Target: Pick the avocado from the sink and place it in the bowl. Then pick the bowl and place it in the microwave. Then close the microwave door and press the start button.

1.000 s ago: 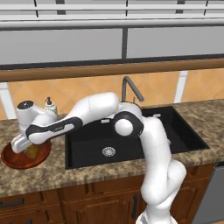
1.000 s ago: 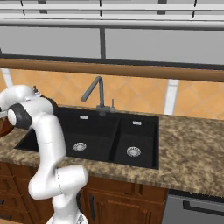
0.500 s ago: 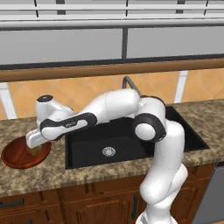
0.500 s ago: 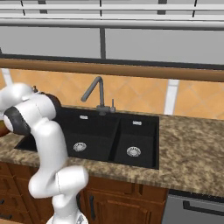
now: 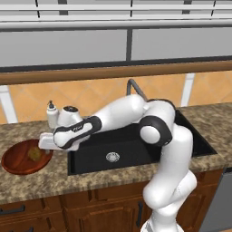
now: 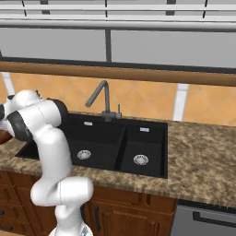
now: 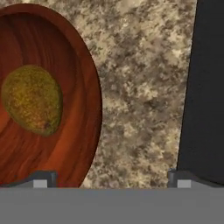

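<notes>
My gripper (image 7: 109, 177) stands with its jaws wide apart and nothing between them. In the hand view the two small dark fingertips (image 7: 41, 178) rise at the bottom edge, one over the rim of the bowl and the other at the edge of the sink, with bare counter in the gap.

The small olive-yellow, rough-skinned avocado (image 7: 31, 99) lies off to the one side of the jaws, apart from them, resting inside the wide shallow bowl of glossy reddish-brown wood (image 7: 83, 131). It sits on the bowl's inner floor, away from the rim.

The speckled brown granite counter (image 7: 144, 87) runs between the bowl and the black rectangular double-basin sink (image 7: 205, 87), whose dark wall takes up the far side of that view.

From the left base view I see what the hand view cannot: the white arm reaches across the sink (image 5: 118, 149) toward the bowl (image 5: 18, 161), which sits on the counter (image 5: 41, 181) just beside the basin, with the avocado (image 5: 33, 154) a small lump in it. A small white soap bottle (image 5: 52, 115) stands behind the hand.

The right base view gives both basins of the sink (image 6: 115, 143), each with a round silver drain (image 6: 140, 160), and the dark grey gooseneck faucet (image 6: 102, 99) behind them.
</notes>
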### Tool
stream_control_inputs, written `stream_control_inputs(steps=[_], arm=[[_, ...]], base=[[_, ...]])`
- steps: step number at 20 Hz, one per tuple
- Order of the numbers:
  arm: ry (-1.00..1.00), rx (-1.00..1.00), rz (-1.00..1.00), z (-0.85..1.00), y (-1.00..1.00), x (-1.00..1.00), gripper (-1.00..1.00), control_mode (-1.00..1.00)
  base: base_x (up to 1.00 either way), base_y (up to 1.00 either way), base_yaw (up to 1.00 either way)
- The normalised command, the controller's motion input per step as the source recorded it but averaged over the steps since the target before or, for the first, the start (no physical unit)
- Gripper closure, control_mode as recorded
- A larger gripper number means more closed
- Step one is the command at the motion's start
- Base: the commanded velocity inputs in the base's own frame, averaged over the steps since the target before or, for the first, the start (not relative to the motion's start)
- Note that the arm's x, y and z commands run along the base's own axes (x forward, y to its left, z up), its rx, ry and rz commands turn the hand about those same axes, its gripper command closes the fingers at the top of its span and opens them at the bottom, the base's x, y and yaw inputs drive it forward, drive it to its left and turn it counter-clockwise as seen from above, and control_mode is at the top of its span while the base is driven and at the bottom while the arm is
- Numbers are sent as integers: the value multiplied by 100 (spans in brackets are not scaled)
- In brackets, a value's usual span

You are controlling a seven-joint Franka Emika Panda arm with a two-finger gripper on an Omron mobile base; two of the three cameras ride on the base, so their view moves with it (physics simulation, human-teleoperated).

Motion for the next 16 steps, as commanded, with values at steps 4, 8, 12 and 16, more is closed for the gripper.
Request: stream_control_inputs(steps=[4, 8, 12, 16], arm=[[8, 3, -23, -17, 65, 43, -100, -100], [10, 0, -15, -25, 50, 29, -100, -100], [6, 0, -9, -24, 6, 13, 100, -100], [3, 1, -3, -1, -3, 0, 100, -100]], base=[[0, 0, 0], [0, 0, 0], [0, 0, 0], [0, 0, 0]])
